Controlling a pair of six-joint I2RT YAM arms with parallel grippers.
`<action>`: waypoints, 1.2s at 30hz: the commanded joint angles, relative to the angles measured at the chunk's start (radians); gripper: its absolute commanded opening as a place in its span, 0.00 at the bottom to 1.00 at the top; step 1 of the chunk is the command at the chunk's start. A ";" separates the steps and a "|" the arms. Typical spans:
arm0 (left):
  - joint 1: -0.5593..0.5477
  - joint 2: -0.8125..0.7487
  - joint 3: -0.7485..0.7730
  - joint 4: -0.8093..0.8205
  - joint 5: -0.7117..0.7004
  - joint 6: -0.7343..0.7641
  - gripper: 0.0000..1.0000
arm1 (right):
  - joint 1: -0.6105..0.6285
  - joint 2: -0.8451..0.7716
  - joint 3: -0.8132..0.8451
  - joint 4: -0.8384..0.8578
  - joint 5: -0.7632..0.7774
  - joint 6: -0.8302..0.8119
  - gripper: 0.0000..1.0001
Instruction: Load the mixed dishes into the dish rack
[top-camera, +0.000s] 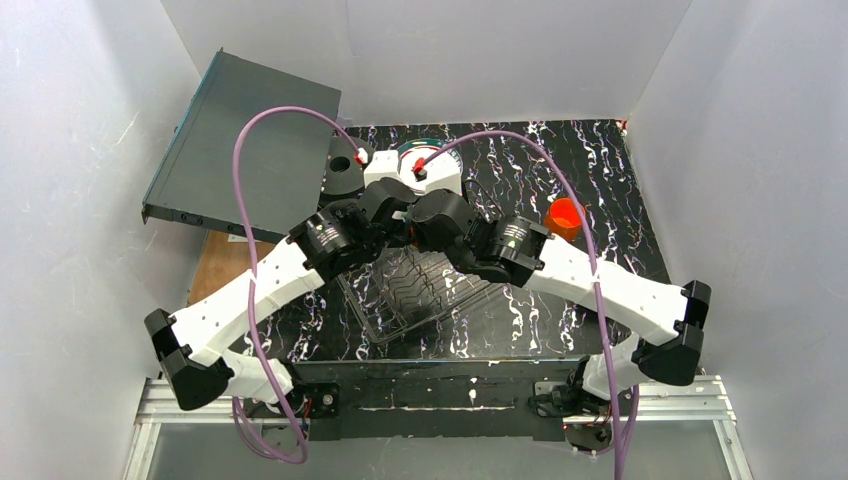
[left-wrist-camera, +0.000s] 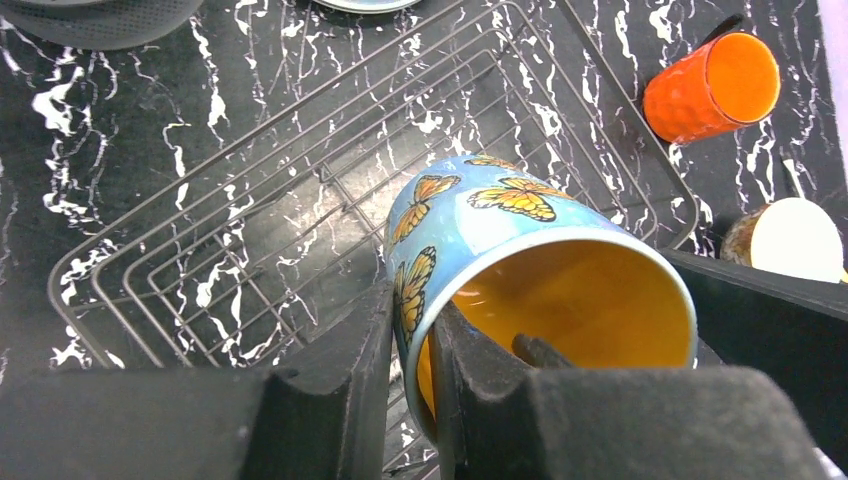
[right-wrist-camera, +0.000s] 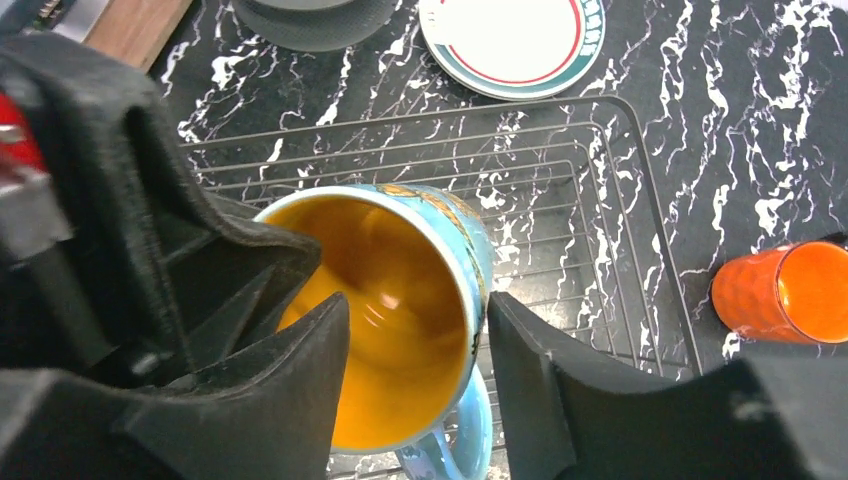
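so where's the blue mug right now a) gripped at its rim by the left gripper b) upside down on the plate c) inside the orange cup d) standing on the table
a, the left gripper is closed on the wall of the blue mug at its rim.

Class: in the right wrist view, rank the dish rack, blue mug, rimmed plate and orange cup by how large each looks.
1. dish rack
2. blue mug, enlarged by nearness to the camera
3. rimmed plate
4. orange cup
Plate and cup look close and both are cropped, so that order is unsure.
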 joint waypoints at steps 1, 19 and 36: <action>0.046 -0.071 -0.049 0.135 0.029 -0.023 0.00 | 0.012 -0.095 0.026 0.130 -0.059 -0.077 0.67; 0.327 -0.441 -0.409 0.636 0.486 -0.021 0.00 | -0.496 -0.319 -0.093 -0.021 -0.764 0.093 0.99; 0.339 -0.527 -0.631 1.204 0.527 -0.113 0.00 | -0.536 -0.161 -0.624 1.352 -1.528 1.342 0.96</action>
